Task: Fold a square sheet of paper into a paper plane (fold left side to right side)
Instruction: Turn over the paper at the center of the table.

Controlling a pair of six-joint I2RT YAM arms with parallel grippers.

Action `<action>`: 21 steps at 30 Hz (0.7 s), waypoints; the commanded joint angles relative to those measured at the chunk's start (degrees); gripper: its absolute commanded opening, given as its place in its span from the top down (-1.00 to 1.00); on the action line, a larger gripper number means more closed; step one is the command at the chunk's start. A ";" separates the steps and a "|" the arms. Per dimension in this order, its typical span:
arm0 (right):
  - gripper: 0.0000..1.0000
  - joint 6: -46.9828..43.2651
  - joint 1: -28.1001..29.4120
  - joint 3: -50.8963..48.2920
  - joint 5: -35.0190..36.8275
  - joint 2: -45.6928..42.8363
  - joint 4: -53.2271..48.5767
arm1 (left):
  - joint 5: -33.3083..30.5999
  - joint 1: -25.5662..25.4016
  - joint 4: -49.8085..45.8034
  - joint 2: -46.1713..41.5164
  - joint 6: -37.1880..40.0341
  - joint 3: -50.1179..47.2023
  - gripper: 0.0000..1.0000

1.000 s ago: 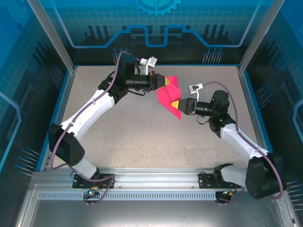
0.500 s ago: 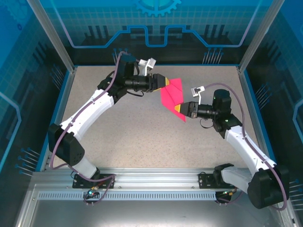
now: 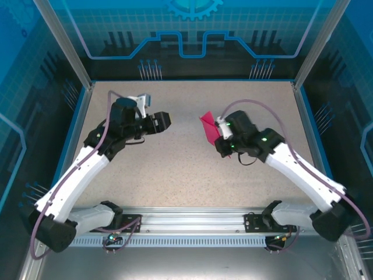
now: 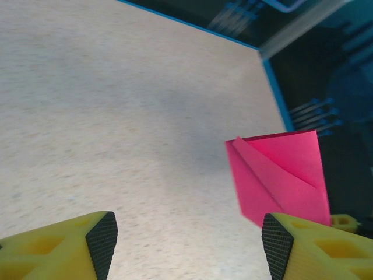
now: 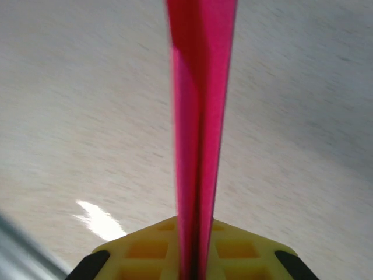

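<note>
Since the earlier frames the left gripper (image 3: 164, 121) has been drawn back leftward over the table (image 3: 175, 175), away from the folded pink sheet of paper (image 3: 207, 124), which has been released by it and left with the right gripper (image 3: 220, 140). Over the table's left-of-middle part, the left gripper's yellow fingers (image 4: 64, 248) are spread wide, with nothing between them and bare speckled table beneath. Well apart from them, over the table's right-of-middle part, the sheet is held upright, with diagonal creases seen on its face. It is pinched near its lower corner between the right gripper's closed fingers and is seen edge-on from that wrist.
</note>
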 commanded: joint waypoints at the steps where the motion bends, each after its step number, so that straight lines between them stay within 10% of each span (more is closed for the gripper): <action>1: 0.76 2.50 7.19 5.57 32.81 10.70 -18.04 | -11.43 0.08 -4.26 -2.96 -0.35 -4.04 -0.45; 8: 0.76 11.22 16.49 20.43 50.23 37.77 -34.34 | -16.33 0.10 -7.66 -6.64 -0.11 -5.68 -0.53; 21: 0.66 8.10 19.61 31.18 44.09 59.04 -32.26 | -15.65 0.12 -7.15 -5.90 -0.11 -6.53 -0.57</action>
